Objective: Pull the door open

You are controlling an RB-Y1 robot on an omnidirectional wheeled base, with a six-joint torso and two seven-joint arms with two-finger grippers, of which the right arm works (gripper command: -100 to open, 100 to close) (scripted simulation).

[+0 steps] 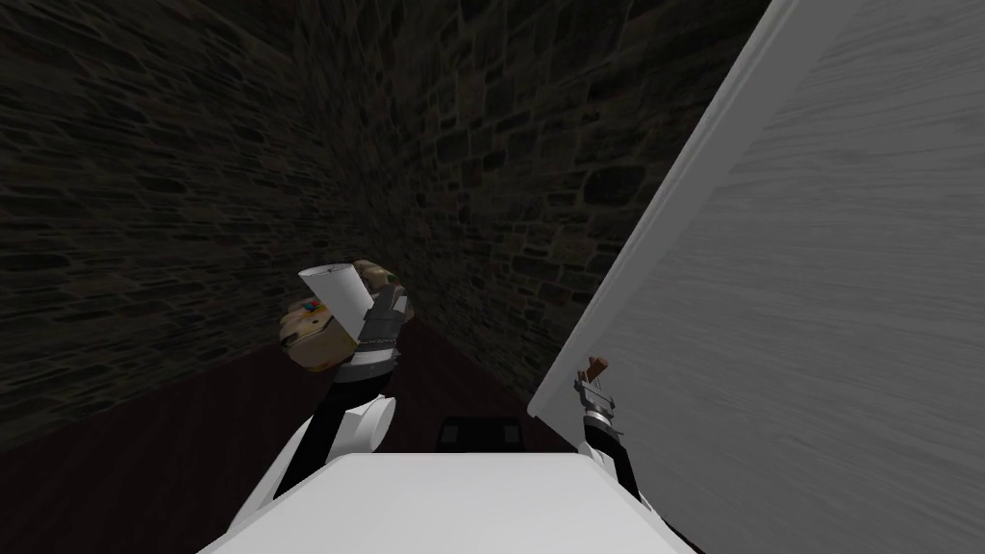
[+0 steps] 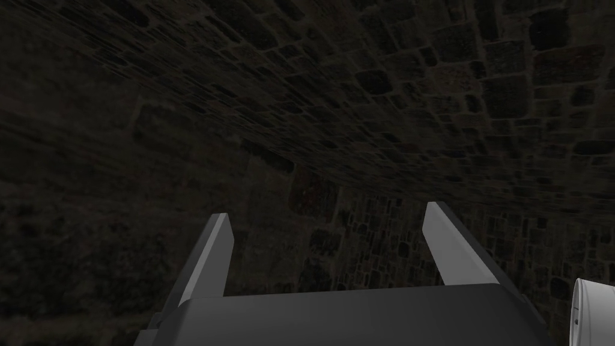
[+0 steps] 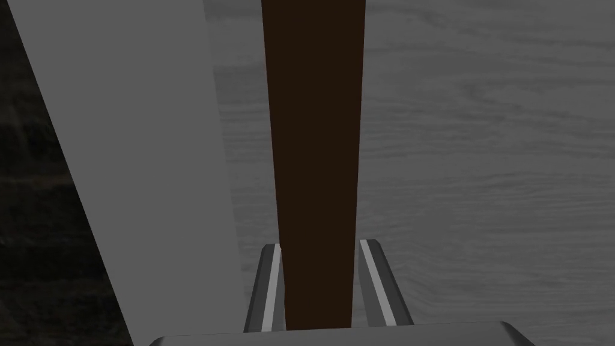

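A pale grey wood-grained door (image 1: 818, 289) stands shut on my right, its lighter frame beside it. Low on its face sits a brown handle (image 1: 597, 365). My right gripper (image 1: 592, 385) is shut on that handle. In the right wrist view the dark brown handle (image 3: 315, 168) runs up between the gripper's (image 3: 319, 264) two fingers, which press its sides, with the door face (image 3: 480, 150) behind and the door frame (image 3: 138, 150) beside it. My left gripper (image 2: 327, 231) is open and holds nothing; the left arm (image 1: 370, 337) is raised ahead of my chest.
Dark stone walls (image 1: 192, 173) close in ahead and to the left, meeting at a corner. A dark reddish floor (image 1: 144, 462) runs below them. The dark low block (image 1: 481, 435) just past my chest is part of my own base.
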